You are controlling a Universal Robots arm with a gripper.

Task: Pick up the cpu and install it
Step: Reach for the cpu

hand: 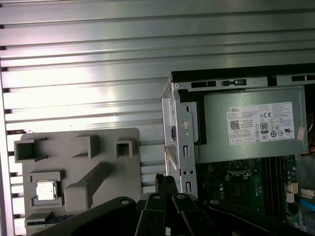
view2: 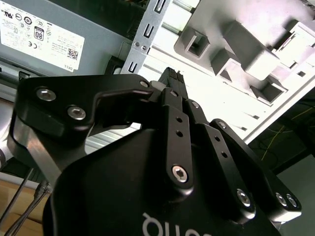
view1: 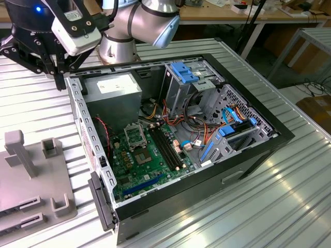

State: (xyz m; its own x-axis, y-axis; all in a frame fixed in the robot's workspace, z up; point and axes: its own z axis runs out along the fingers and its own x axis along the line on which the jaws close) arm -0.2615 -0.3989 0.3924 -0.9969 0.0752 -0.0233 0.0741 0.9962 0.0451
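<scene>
The gripper [view1: 51, 67] hangs above the slatted metal table [view1: 289, 206] at the exterior view's far left, just outside the far-left corner of the open computer case [view1: 269, 137]. Its fingers [hand: 165, 183] are drawn together with nothing between them, as both wrist views show.

The cpu [hand: 46, 190], a small square plate with a silver face, lies flat in a square recess of the grey fixture block [hand: 106, 147] in the first wrist view. The cpu is well apart from the gripper and not touched by it. That fixture block [view1: 26, 196] rests on the table at the exterior view's left, outside the case and nearer to the camera than the gripper.

Inside the case the green motherboard [view1: 150, 160] lies flat, and its cpu socket [view1: 135, 135] stands open with a bare square frame. The power supply [view1: 114, 88], a grey box with a white label, fills the far-left corner of the case, close beneath and beside the gripper. The silver robot arm [view1: 139, 20] rises behind the case at the far side.
</scene>
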